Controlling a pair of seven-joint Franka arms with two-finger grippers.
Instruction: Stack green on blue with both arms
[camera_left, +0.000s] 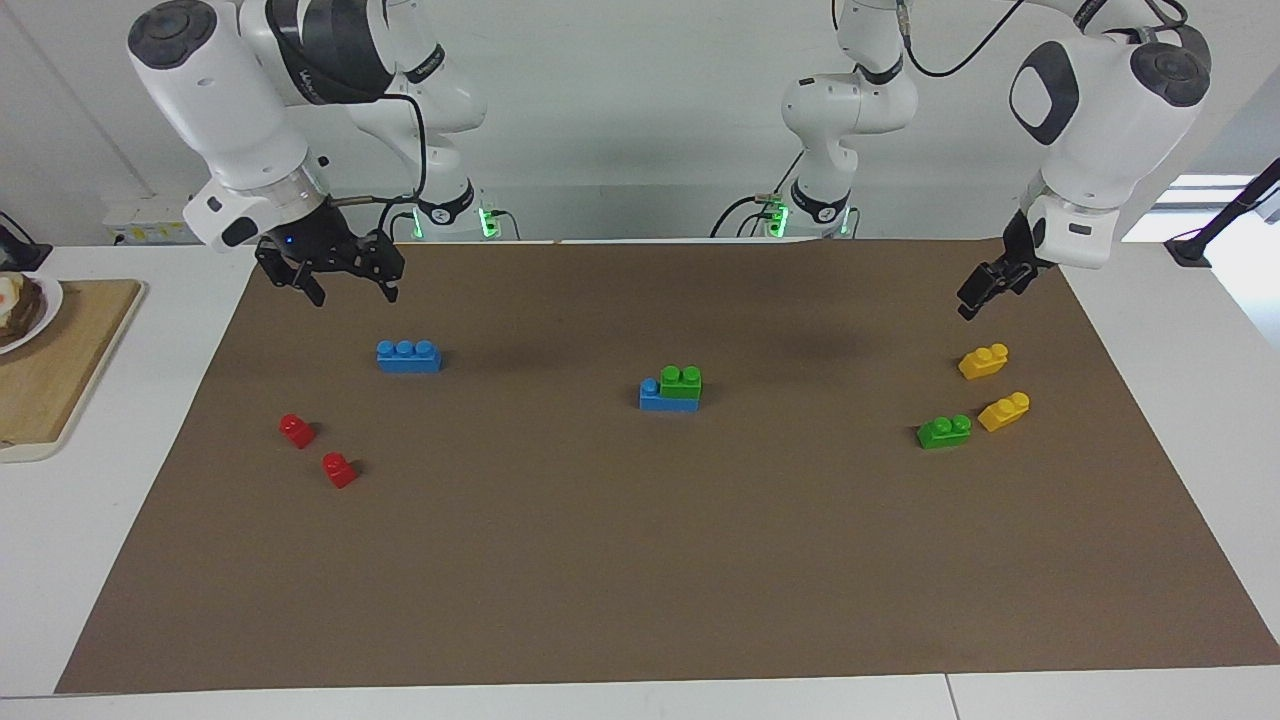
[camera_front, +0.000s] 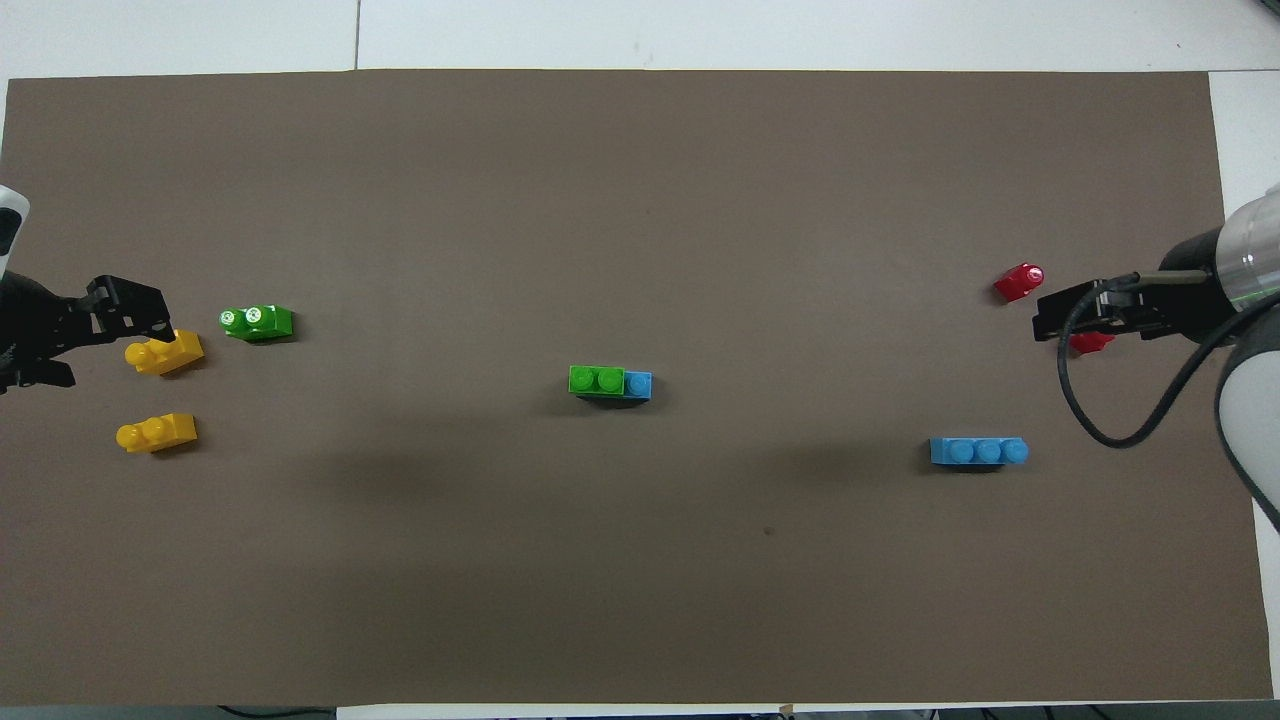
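A green brick (camera_left: 680, 381) sits on a blue brick (camera_left: 655, 398) at the middle of the mat, covering two of its studs; the pair also shows in the overhead view, green (camera_front: 597, 380) on blue (camera_front: 638, 385). A second blue brick (camera_left: 408, 356) (camera_front: 978, 452) lies alone toward the right arm's end. A second green brick (camera_left: 944, 431) (camera_front: 257, 322) lies toward the left arm's end. My right gripper (camera_left: 353, 292) (camera_front: 1075, 312) is open and empty, raised near the lone blue brick. My left gripper (camera_left: 975, 295) (camera_front: 130, 310) hangs raised over the yellow bricks, holding nothing.
Two yellow bricks (camera_left: 983, 361) (camera_left: 1004, 411) lie beside the lone green brick. Two red bricks (camera_left: 296, 430) (camera_left: 339, 469) lie at the right arm's end; the right gripper partly covers one in the overhead view. A wooden board (camera_left: 60, 350) with a plate sits off the brown mat (camera_left: 640, 560).
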